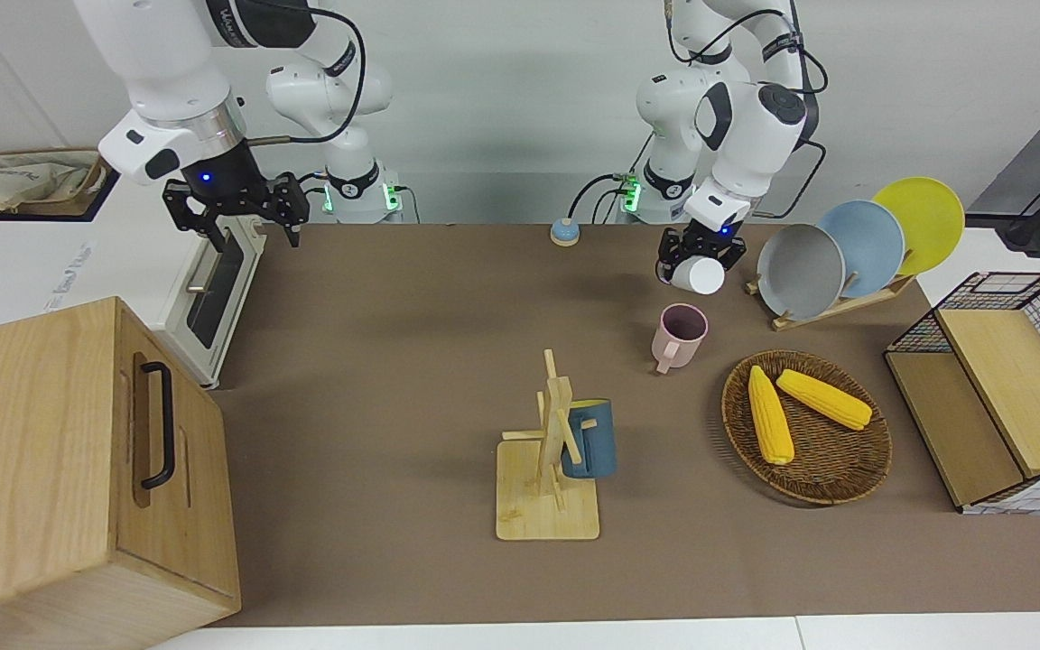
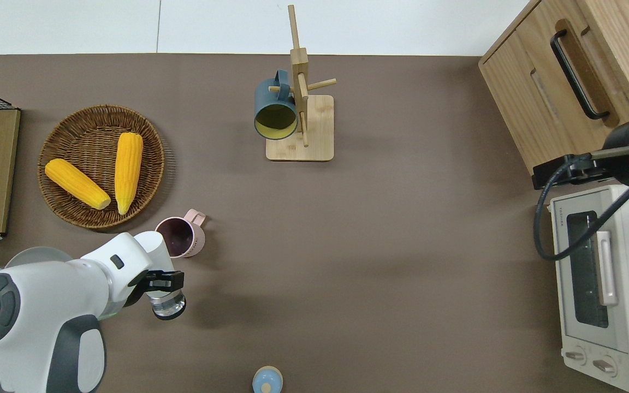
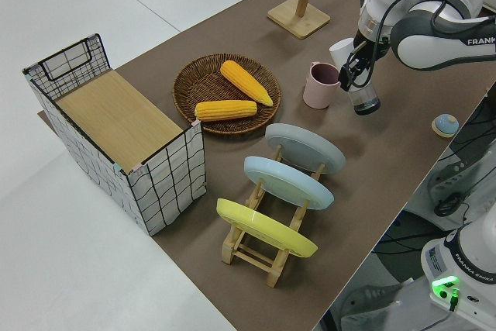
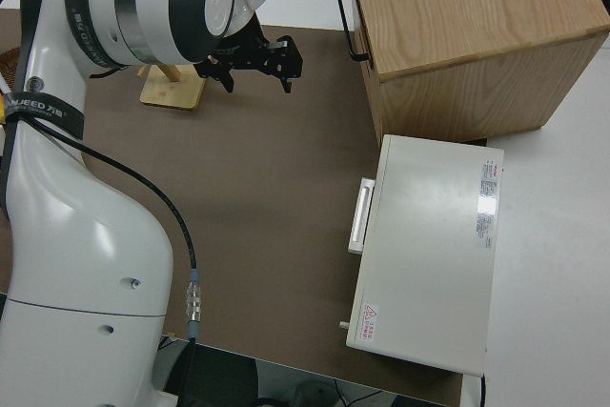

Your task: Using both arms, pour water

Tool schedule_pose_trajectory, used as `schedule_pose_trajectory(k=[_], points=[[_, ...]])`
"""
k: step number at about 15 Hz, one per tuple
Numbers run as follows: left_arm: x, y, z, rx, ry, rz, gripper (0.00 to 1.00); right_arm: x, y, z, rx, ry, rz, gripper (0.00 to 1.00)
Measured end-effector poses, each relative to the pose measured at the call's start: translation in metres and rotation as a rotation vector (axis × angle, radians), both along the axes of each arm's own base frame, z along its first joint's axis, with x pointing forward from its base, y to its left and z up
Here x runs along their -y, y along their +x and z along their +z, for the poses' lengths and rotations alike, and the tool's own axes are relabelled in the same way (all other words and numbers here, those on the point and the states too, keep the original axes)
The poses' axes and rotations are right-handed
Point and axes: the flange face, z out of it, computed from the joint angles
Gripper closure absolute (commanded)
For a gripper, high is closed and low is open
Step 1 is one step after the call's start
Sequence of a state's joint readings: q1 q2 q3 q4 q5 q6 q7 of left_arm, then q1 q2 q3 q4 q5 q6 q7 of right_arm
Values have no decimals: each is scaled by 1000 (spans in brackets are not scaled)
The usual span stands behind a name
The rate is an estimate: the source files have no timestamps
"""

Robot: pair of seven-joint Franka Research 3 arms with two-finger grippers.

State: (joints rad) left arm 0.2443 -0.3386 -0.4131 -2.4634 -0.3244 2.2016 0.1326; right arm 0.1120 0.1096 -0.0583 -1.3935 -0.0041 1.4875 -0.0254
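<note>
My left gripper (image 1: 699, 262) (image 2: 165, 285) (image 3: 357, 83) is shut on a white bottle-like container with a clear section and a black end, held tilted in the air. In the overhead view the container hangs over bare table, a little nearer to the robots than a pink mug (image 1: 679, 336) (image 2: 179, 237) (image 3: 319, 86) standing upright. Water is out of view in every frame. The right arm is moving slowly, its gripper (image 1: 254, 230) (image 4: 257, 78) open with nothing between the fingers.
A wicker basket (image 1: 854, 469) holds two corn cobs. Also on the table are a wooden mug tree (image 1: 549, 487) with a blue mug (image 1: 590, 440), a plate rack (image 3: 263, 249), a wire crate (image 3: 167, 184), a toaster oven (image 2: 604, 284), a wooden cabinet (image 1: 41, 469) and a small blue knob (image 1: 563, 232).
</note>
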Motion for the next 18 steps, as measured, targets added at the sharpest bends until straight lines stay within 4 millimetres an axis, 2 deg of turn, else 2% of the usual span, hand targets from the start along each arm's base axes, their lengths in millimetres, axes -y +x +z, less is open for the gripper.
schedule_pose_trajectory(k=[3, 12, 18], points=[[0, 4, -4, -42, 36, -10, 1000, -6, -1, 1, 1, 1, 10, 13], [3, 28, -9, -154, 54, -21, 1000, -5, 0, 1, 1, 0, 9, 13], [4, 31, -10, -205, 80, -28, 1000, -5, 0, 1, 1, 0, 9, 13]])
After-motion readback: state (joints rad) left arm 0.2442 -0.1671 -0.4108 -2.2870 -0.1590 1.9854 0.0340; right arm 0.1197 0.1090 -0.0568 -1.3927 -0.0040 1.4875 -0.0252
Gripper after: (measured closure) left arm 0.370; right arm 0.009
